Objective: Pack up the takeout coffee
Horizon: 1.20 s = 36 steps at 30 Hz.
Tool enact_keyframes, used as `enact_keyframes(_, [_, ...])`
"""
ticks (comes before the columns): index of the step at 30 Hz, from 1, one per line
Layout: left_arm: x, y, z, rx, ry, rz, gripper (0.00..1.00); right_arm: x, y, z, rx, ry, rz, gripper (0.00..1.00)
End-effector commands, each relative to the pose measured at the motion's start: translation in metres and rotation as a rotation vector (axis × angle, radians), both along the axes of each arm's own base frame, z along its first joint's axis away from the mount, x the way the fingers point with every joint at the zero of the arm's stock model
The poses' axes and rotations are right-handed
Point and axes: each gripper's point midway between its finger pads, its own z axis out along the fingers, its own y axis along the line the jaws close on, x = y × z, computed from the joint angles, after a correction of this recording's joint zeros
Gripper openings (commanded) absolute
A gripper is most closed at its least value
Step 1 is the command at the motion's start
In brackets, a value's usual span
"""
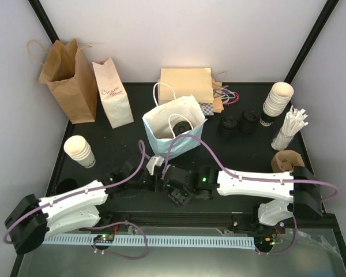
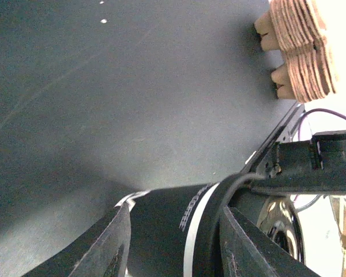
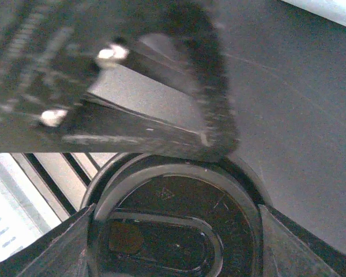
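The takeout coffee [image 2: 161, 231] sits just beyond my left gripper's [image 2: 176, 210] fingertips. Only its dark printed band and a thin white stripe show there. In the right wrist view its round black lid [image 3: 173, 231] fills the gap of my right gripper [image 3: 176, 210], whose fingers touch the rim left and right. From above, both grippers meet mid-table, left [image 1: 160, 176] and right [image 1: 181, 190], just in front of the open white paper bag [image 1: 153, 118]. The cup itself is hidden under them in that view.
A dark round lid [image 1: 180, 124] shows inside the white bag. Brown bag [image 1: 69, 81] and printed white bag [image 1: 112, 92] stand back left, flat bags [image 1: 187, 83] behind. Bare cup stacks [image 1: 79, 151] [image 1: 277, 101], loose lids [image 1: 236, 122], straws [image 1: 291, 127] and a pulp carrier [image 1: 285, 160] [image 2: 303, 46] ring the mat.
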Motion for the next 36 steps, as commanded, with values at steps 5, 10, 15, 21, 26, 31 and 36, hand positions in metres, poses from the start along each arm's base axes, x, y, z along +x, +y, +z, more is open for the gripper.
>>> enact_keyframes(5, [-0.015, 0.027, 0.003, 0.102, 0.027, 0.025, 0.47, -0.006, -0.042, -0.062, -0.236, 0.092, -0.114, 0.66])
enact_keyframes(10, [-0.015, 0.028, 0.019, 0.068, 0.012, 0.036, 0.47, 0.008, -0.04, -0.056, -0.24, 0.053, -0.16, 0.65])
enact_keyframes(15, [-0.014, 0.029, 0.027, 0.035, -0.007, 0.052, 0.48, 0.015, -0.04, -0.053, -0.226, 0.048, -0.186, 0.65])
enact_keyframes(21, [-0.019, 0.019, 0.024, -0.039, 0.02, 0.021, 0.47, 0.014, -0.041, -0.055, -0.226, 0.055, -0.184, 0.65])
enact_keyframes(26, [-0.022, 0.019, 0.013, -0.006, 0.062, 0.01, 0.41, 0.013, -0.041, -0.055, -0.228, 0.059, -0.179, 0.65])
enact_keyframes(31, [-0.024, 0.023, 0.002, 0.027, 0.093, 0.017, 0.31, 0.013, -0.042, -0.057, -0.236, 0.061, -0.171, 0.65])
enact_keyframes(36, [-0.027, 0.027, -0.001, 0.042, 0.11, 0.025, 0.25, 0.013, -0.041, -0.058, -0.237, 0.061, -0.169, 0.65])
